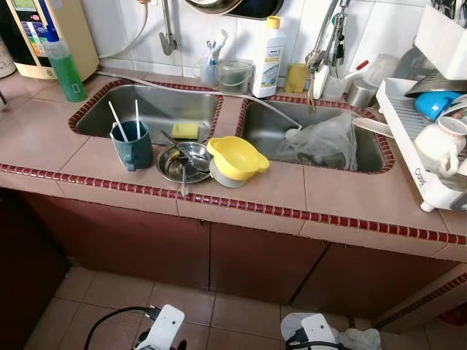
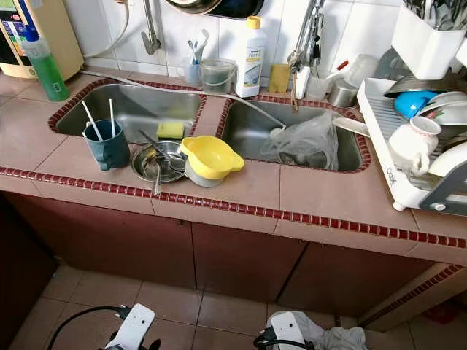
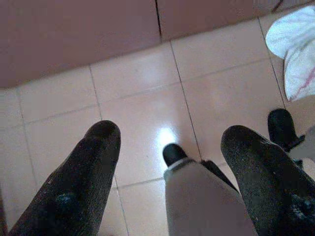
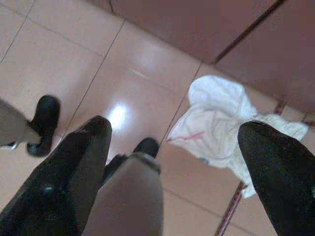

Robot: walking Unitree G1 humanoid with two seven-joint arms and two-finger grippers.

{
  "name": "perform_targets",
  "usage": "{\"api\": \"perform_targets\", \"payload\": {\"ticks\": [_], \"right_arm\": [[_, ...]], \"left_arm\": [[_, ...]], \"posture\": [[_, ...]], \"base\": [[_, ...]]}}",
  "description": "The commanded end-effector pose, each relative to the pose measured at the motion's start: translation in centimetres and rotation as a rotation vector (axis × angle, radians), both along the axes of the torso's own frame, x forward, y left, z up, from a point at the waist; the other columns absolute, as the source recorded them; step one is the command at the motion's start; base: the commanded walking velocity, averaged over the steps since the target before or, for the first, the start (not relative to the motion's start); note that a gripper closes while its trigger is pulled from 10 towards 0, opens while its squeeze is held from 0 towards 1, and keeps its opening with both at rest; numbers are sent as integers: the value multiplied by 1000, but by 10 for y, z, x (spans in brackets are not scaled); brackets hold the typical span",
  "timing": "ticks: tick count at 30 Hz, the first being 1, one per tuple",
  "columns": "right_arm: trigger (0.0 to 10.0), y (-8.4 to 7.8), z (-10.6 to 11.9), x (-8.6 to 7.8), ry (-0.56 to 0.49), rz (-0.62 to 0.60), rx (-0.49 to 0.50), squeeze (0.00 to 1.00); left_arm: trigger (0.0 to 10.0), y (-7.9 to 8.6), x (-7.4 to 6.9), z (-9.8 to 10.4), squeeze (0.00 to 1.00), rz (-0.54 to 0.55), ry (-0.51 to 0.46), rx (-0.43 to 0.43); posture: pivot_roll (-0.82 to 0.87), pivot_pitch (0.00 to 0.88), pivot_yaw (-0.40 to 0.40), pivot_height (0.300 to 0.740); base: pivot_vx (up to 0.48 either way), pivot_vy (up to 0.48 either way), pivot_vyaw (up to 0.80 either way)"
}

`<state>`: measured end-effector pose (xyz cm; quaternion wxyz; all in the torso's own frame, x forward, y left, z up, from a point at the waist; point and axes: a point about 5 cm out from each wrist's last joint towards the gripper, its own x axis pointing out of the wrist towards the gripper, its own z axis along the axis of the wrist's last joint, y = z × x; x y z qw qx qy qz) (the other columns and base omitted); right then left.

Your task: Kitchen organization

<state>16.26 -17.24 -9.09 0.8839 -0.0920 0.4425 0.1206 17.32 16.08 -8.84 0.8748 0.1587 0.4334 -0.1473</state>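
A yellow bowl [image 1: 236, 157] is sitting on the worktop [image 1: 343, 197] between the two sinks, touching a steel dish [image 1: 179, 162] left of it, with a teal mug [image 1: 132, 144] further left. Both arms are hanging low over the floor: left gripper [image 3: 167, 147] and right gripper [image 4: 174, 132] with jaws apart, empty.

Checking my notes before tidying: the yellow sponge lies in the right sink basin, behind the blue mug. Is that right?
Not quite. The sponge lies in the left basin, behind the mug, as the left eye view shows. The right basin holds a plastic bag.
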Motion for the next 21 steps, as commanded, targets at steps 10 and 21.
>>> {"api": "perform_targets", "payload": {"ticks": [10, 21], "right_arm": [[10000, 0, 34, 49, -302, 11, 109, 0], [10000, 6, 69, 71, -610, 163, 107, 0]], "left_arm": [[10000, 15, 29, 22, 0, -29, -227, 19], [10000, 15, 61, 62, 0, -65, -498, -229]], "posture": [[104, 0, -41, 740], [101, 0, -59, 740]], "base": [[0, 0, 0], [0, 0, 0]]}}
